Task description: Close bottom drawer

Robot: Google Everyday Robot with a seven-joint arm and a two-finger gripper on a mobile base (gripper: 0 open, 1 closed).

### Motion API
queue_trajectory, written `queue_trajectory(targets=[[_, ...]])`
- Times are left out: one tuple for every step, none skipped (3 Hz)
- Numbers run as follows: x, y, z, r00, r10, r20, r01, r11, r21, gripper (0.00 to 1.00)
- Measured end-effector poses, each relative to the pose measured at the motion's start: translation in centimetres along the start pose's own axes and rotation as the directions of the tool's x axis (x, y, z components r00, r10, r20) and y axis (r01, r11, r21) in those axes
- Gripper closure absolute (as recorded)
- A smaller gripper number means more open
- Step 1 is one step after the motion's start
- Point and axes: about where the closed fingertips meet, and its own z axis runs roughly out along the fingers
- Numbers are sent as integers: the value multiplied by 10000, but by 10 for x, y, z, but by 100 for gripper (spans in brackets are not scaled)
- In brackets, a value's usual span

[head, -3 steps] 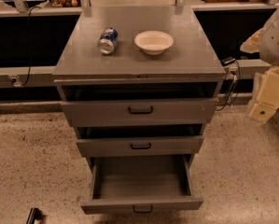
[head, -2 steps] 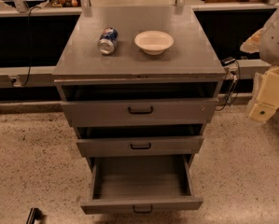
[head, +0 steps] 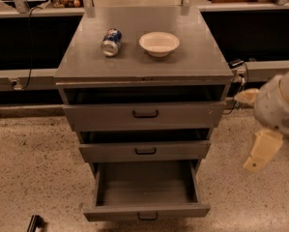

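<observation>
The bottom drawer point(head: 146, 210) of the grey metal cabinet is pulled out far. It is a shallow, empty tray with a low front and a small black handle point(head: 148, 217). The middle drawer point(head: 145, 151) and the top drawer point(head: 145, 115) each stand slightly out, with a dark gap above them. My gripper point(head: 262, 150) hangs at the right edge of the view. It is to the right of the cabinet, higher than the middle drawer, and touches nothing.
On the cabinet top point(head: 144, 64) lie a tipped can point(head: 111, 41) and a white bowl point(head: 159, 43). A black counter runs behind the cabinet. Cables hang at the cabinet's right side point(head: 236, 66). A small dark object point(head: 34, 223) lies on the speckled floor at bottom left.
My arm and gripper have moved down on the right side of the cabinet. The bottom drawer stays pulled out as before.
</observation>
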Motion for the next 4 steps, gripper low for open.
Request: queue_trajectory(targets=[[23, 14, 26, 9992, -408, -10, 408, 9991, 88, 0], [4, 6, 49, 9981, -448, 429, 469, 9977, -484, 0], [-2, 20, 111, 9915, 15, 1299, 175, 9893, -1447, 0], [-5, 52, 191, 9611, 390, 2733, 143, 9816, -1904, 0]])
